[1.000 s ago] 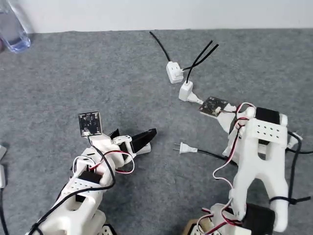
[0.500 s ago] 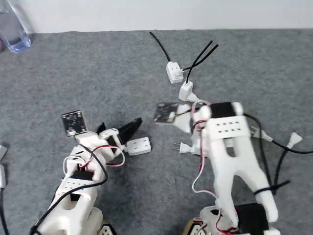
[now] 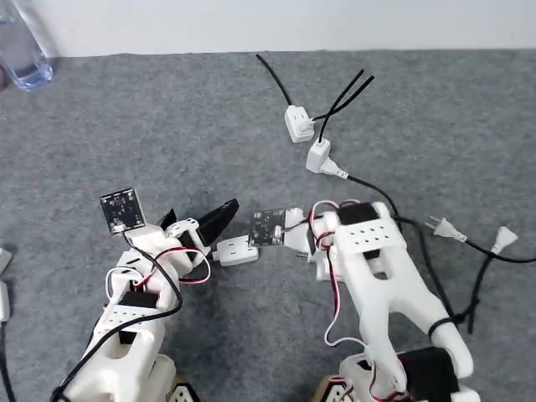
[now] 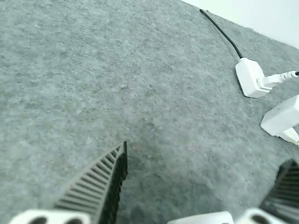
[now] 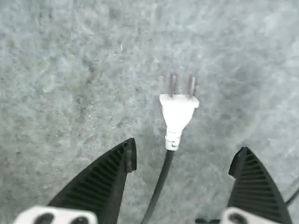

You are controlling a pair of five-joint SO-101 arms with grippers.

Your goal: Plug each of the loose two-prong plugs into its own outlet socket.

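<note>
The right gripper (image 5: 187, 150) is hanging with its jaws partly open and is gripping nothing. Directly below the gap between its ribbed black fingers (image 5: 110, 179), a white two-prong plug (image 5: 178, 112) is lying flat on the grey felt (image 5: 65, 56), touching neither finger. Its prongs are pointing away from the gripper and its black cable (image 5: 160, 182) is running back under the wrist. Seen from above, the right arm (image 3: 377, 276) is leaning over that spot, its camera board (image 3: 268, 227) facing the other arm. Off to this gripper's right and well apart from it, a second loose plug (image 3: 444, 226) and a third loose plug (image 3: 502, 239) are lying unplugged on the felt. The left gripper (image 4: 205, 156) is standing wide open with nothing clamped. A white outlet socket (image 3: 236, 249) is lying just beside its fingertips (image 4: 119, 158), between them and the right arm's camera board; whether a finger is touching it cannot be told. Farther ahead of the left gripper, well apart, a far socket (image 4: 252, 77) is lying with a black cord (image 4: 219, 30) leading away and a white seated plug (image 4: 273, 80) sticking out of it. Just beside that, a nearer socket (image 4: 282, 116) is carrying another inserted plug (image 3: 335, 170). Far ahead and to the left gripper's left, a clear bottle (image 3: 21, 50) is standing at the felt's edge.
</note>
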